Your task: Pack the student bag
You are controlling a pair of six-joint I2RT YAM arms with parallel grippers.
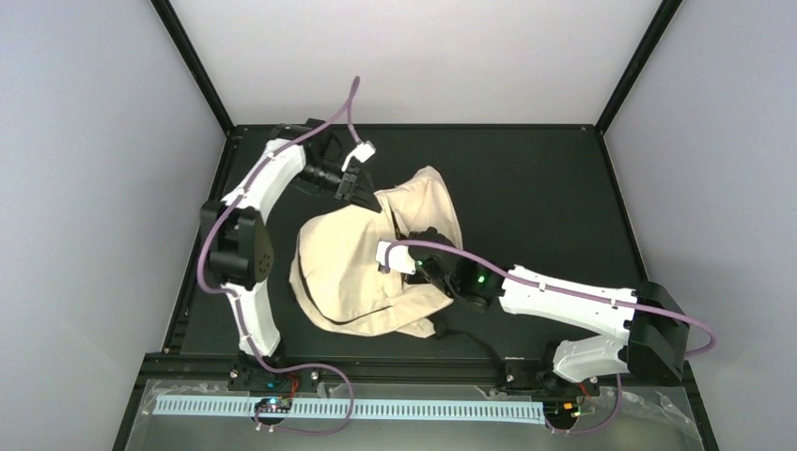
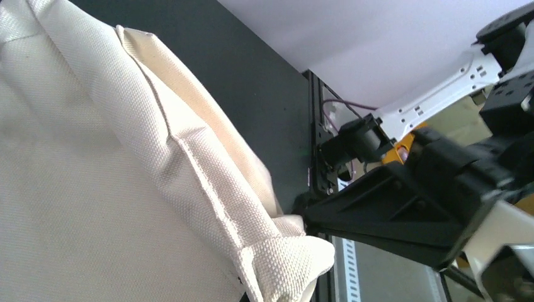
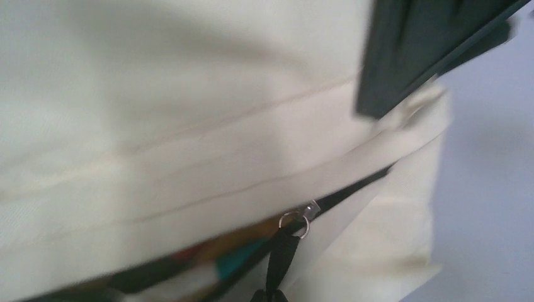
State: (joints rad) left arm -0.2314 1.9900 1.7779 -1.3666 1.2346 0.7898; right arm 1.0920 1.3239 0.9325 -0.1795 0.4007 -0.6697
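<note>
The left hand (image 1: 360, 191) is clenched on a corner of the student bag (image 1: 352, 268), lying on the bench (image 1: 545, 188) between both hands. Whether the right hand (image 1: 414, 256) grips the zip pull (image 3: 283, 250) I cannot tell; a hard tug there could drag fabric from the left hand

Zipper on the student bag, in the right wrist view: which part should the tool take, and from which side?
Take the black pull strap hanging from the metal ring of the slider on the student bag. It is flat and hangs free of the cloth, so probably come from below in this view and pinch its two faces; the slider itself lies tight against the fabric.
</note>
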